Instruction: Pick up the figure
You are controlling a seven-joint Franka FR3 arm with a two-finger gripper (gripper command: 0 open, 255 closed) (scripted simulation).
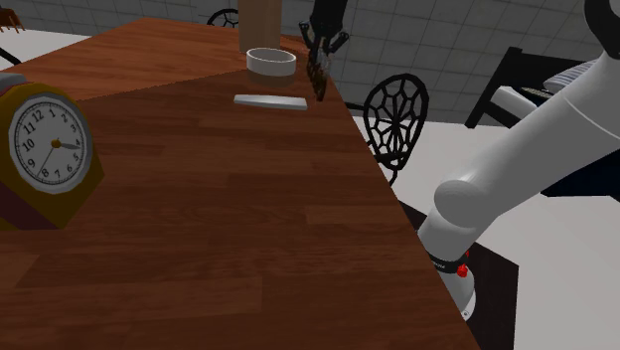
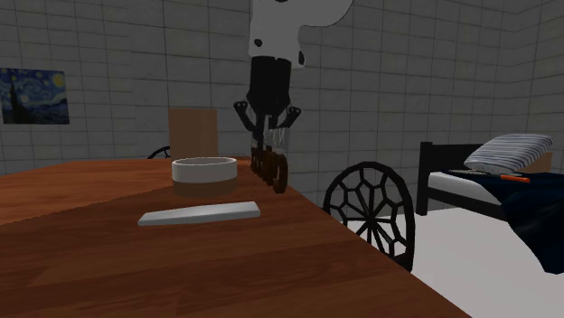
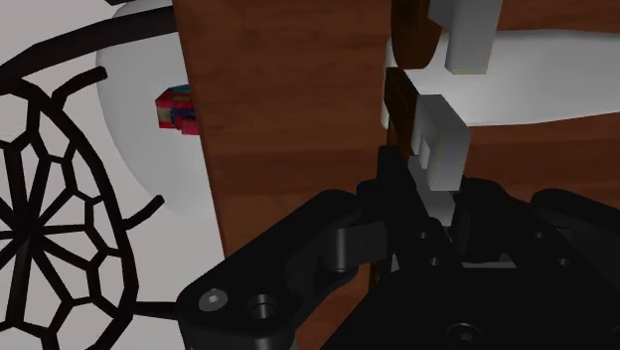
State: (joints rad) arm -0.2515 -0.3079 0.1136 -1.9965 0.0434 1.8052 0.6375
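The black gripper [image 2: 270, 149] hangs straight down over the far end of the brown table [image 1: 199, 249]. Its two fingers are squeezed on the top of the figure [image 2: 272, 173], a thin dark brown thing that stands up tall. In the wrist view the figure also has white bits, and it runs right in between the fingers.

The figure is close to the table's edge, just above the wood or touching it. I cannot tell which.

I think the hand comes from above because the figure is tall and thin, so the top is the easy part to pinch. It also keeps the hand away from the round white dish [image 2: 204, 172], which sits just beside the figure, and from the flat grey bar [image 2: 199, 213] lying near the dish.

Past the edge stands a black chair [image 2: 371, 212] with a back like a spider web. If the fingers slip, I think the figure could fall off that side. So a slow, straight lift looks like the safe way up.
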